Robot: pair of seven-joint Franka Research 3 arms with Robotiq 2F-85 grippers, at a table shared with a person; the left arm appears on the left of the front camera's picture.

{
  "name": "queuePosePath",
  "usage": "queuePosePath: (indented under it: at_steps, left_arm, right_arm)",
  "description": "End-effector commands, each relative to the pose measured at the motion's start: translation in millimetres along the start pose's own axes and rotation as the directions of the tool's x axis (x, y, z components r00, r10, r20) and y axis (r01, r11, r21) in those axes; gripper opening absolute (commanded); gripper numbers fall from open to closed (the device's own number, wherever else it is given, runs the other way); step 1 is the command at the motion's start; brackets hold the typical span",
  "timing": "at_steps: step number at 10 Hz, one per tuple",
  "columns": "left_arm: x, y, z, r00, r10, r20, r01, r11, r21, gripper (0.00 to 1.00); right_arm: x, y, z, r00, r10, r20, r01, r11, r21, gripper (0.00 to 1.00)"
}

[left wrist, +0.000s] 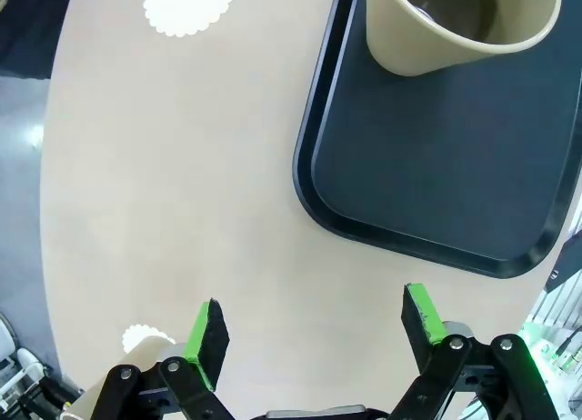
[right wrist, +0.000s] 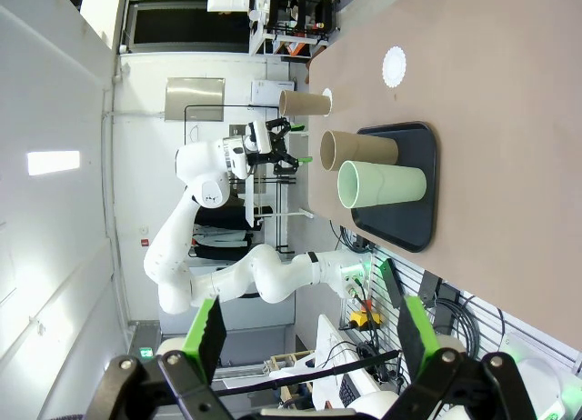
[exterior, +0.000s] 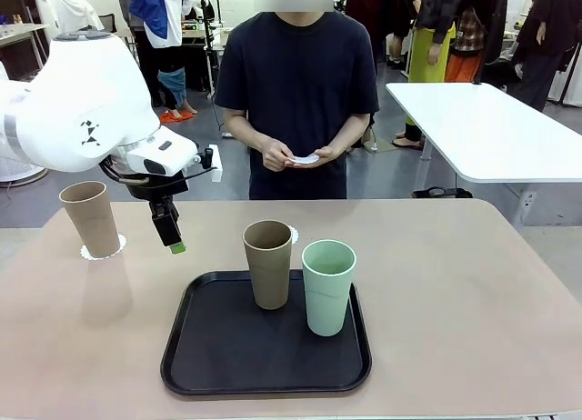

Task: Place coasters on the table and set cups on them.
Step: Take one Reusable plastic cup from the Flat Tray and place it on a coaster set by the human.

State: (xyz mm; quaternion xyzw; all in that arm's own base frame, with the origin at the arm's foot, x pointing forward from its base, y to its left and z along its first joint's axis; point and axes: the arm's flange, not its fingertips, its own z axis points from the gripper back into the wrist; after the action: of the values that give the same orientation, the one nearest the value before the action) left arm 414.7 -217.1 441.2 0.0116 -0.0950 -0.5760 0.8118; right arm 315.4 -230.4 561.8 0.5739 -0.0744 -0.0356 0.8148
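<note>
My left gripper [exterior: 173, 244] and right gripper [right wrist: 309, 338] gape empty; mid-left one tan cup [exterior: 91, 218] tops its doily [exterior: 115, 248], while the second tan cup [exterior: 268, 264] and mint cup [exterior: 327, 286] wait on the tray [exterior: 209, 365].

A white table [exterior: 496, 134] is standing on the grey floor [exterior: 382, 179] of a brightly lit workroom, where onlookers [exterior: 446, 29] are standing at the back and a pale wall [right wrist: 55, 238] is catching a patch of light [right wrist: 53, 163].
</note>
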Motion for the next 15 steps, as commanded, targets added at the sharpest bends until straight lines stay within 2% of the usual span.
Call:
queuePosePath:
  at_steps: [1,2,3,4,5,6,7,8,9,10,11,12,13,15]
  left_arm:
    - [1.7,-1.5,-2.4,1.000,-0.007,-0.014,0.007,1.000,0.007,1.00]
    - [0.0,0.0,0.0,1.000,0.000,0.000,0.000,1.000,0.000,1.00]
    - [-30.3,18.0,-20.6,0.941,-0.145,0.305,0.237,0.927,-0.292,1.00]
    - [-57.2,5.4,-33.2,0.729,-0.108,0.676,0.423,0.847,-0.320,1.00]
    - [-69.7,-3.1,-35.0,0.566,-0.115,0.816,0.528,0.811,-0.252,1.00]
    - [-77.8,-5.8,-37.2,0.419,-0.148,0.896,0.653,0.735,-0.184,1.00]
    - [-95.7,-16.7,-39.8,0.247,-0.245,0.938,0.727,0.686,-0.012,1.00]
    - [-109.7,-33.5,-48.0,0.172,-0.249,0.953,0.658,0.749,0.077,1.00]
    - [-112.5,-41.0,-51.7,0.147,-0.261,0.954,0.600,0.790,0.124,1.00]
    - [-110.7,-39.5,-50.6,0.111,-0.232,0.966,0.562,0.817,0.131,1.00]
    - [-107.6,-34.8,-55.3,0.088,-0.176,0.980,0.484,0.868,0.113,1.00]
    - [-102.7,-30.7,-58.3,0.091,-0.125,0.988,0.423,0.903,0.075,1.00]
    - [-93.9,-25.7,-60.1,0.108,-0.109,0.988,0.423,0.904,0.053,1.00]
    - [-73.1,-21.1,-63.0,0.175,-0.092,0.980,0.388,0.921,0.017,1.00]
  right_arm:
    - [0.1,-1.0,0.0,1.000,0.011,0.007,-0.011,1.000,0.004,1.00]
    - [0.1,-1.0,0.0,1.000,0.011,0.007,-0.011,1.000,0.004,1.00]
    - [0.1,-1.0,0.0,1.000,0.011,0.007,-0.011,1.000,0.004,1.00]
    - [0.1,-1.0,0.0,1.000,0.011,0.007,-0.011,1.000,0.004,1.00]
    - [0.1,-1.0,0.0,1.000,0.011,0.007,-0.011,1.000,0.004,1.00]
    - [0.1,-1.0,0.0,1.000,0.011,0.007,-0.011,1.000,0.004,1.00]
    - [0.1,-1.0,0.0,1.000,0.011,0.007,-0.011,1.000,0.004,1.00]
    - [0.1,-1.0,0.0,1.000,0.011,0.007,-0.011,1.000,0.004,1.00]
    - [0.1,-1.0,0.0,1.000,0.011,0.007,-0.011,1.000,0.004,1.00]
    - [0.1,-1.0,0.0,1.000,0.011,0.007,-0.011,1.000,0.004,1.00]
    - [0.1,-1.0,0.0,1.000,0.011,0.007,-0.011,1.000,0.004,1.00]
    - [0.1,-1.0,0.0,1.000,0.011,0.007,-0.011,1.000,0.004,1.00]
    - [0.1,-1.0,0.0,1.000,0.011,0.007,-0.011,1.000,0.004,1.00]
    - [0.1,-1.0,0.0,1.000,0.011,0.007,-0.011,1.000,0.004,1.00]
